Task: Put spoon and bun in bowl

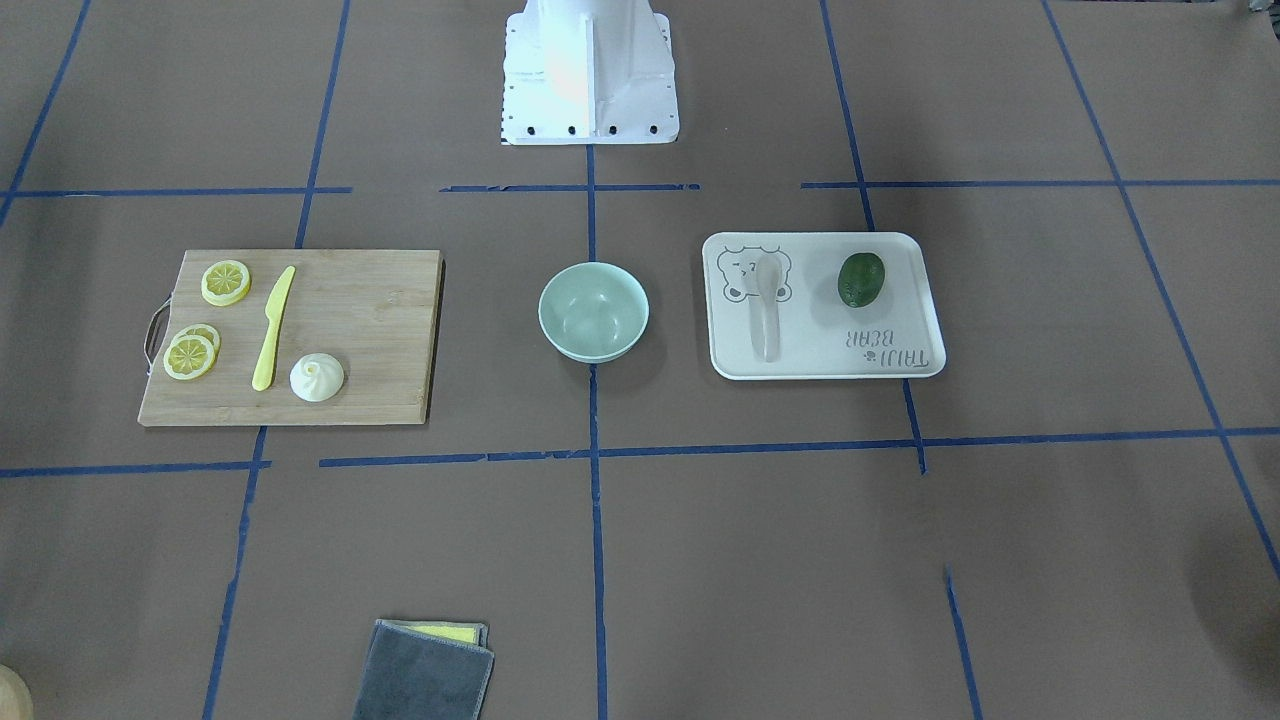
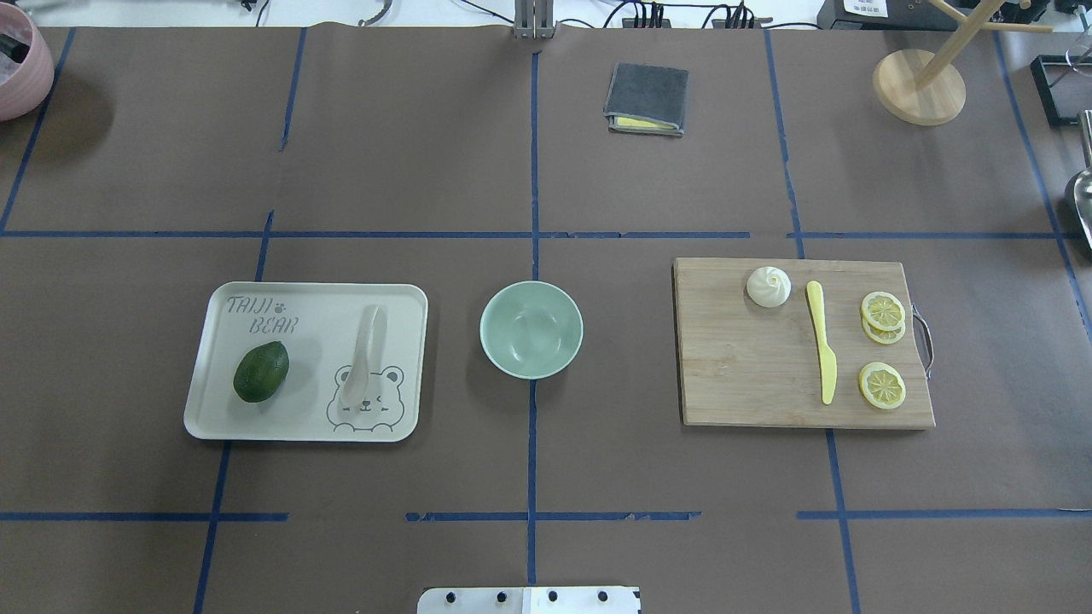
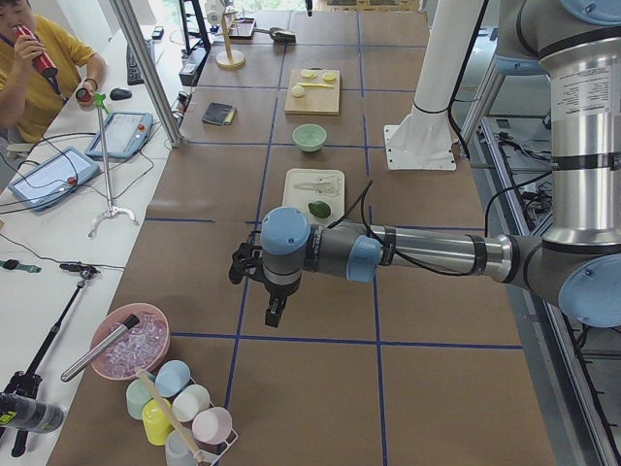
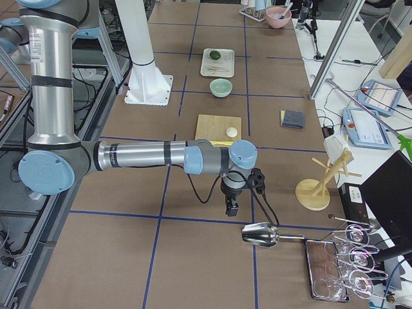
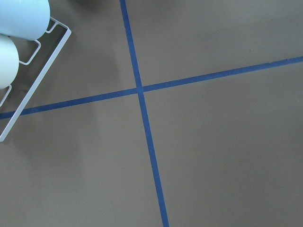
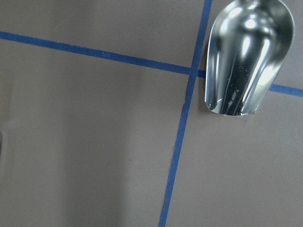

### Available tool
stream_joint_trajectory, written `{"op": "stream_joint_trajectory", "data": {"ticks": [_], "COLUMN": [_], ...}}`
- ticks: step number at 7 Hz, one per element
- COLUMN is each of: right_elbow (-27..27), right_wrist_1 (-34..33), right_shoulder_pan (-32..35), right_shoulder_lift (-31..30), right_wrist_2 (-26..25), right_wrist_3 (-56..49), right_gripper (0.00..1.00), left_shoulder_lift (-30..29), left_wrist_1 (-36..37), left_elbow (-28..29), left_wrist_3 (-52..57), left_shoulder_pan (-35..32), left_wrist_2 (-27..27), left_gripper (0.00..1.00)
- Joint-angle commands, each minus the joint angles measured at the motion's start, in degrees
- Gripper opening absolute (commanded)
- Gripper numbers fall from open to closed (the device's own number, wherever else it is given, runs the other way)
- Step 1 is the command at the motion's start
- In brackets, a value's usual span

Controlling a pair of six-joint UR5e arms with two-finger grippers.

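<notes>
**Spoon and bun are waiting apart from the bowl; both arms are hanging off to the sides**

We are looking at a table covered in brown paper and crossed with blue tape lines. Benches and gear are crowding the room around it.

The bowl is sitting upright at the middle. It lies between a pale tray on the robot's left and a wooden cutting board on its right.

The spoon is lying flat on the tray, beside a dark green fruit. Its long axis is running from near the robot to far, slightly tilted. The scoop is pointing towards the robot, over the printed bear face.

The bun is resting pleats up on the board's far corner, near a yellow knife and lemon slices.

The two top-down views are showing no arms at all. Only the side views are catching the left gripper and right gripper, each hanging over bare paper towards a table end. From there we cannot tell whether their jaws are spread or pressed together.

The right wrist view alone is showing a metal scoop up close. The left wrist view is showing pale cups in a wire rack. A person in yellow is appearing only in the exterior left view.
</notes>
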Motion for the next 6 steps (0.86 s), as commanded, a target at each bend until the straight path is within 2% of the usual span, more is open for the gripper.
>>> {"op": "stream_joint_trajectory", "data": {"ticks": [1,3,5,6], "right_elbow": [-0.6,-0.8,-0.2,0.0], "right_wrist_1": [0.5,0.6,0.7,0.7], "right_shoulder_pan": [0.0,0.0,0.1,0.0], "right_shoulder_lift": [-0.2,0.0,-0.2,-0.1], "right_wrist_2": [1.0,0.7,0.9,1.0], "right_wrist_3": [-0.1,0.8,0.7,0.9], "right_gripper": [1.0,1.0,1.0,1.0], "left_shoulder_lift": [0.1,1.0,2.9,3.3], "left_wrist_1": [-2.8,-1.2,-3.4,-3.6], "left_elbow": [-2.7,-3.5,-3.1,-3.0], "left_wrist_3": [2.0,2.1,3.3,3.3], "left_shoulder_pan": [-0.2,0.0,0.5,0.5], "left_wrist_2": [0.1,-0.1,-0.5,-5.7], "left_gripper": [1.0,1.0,1.0,1.0]}}
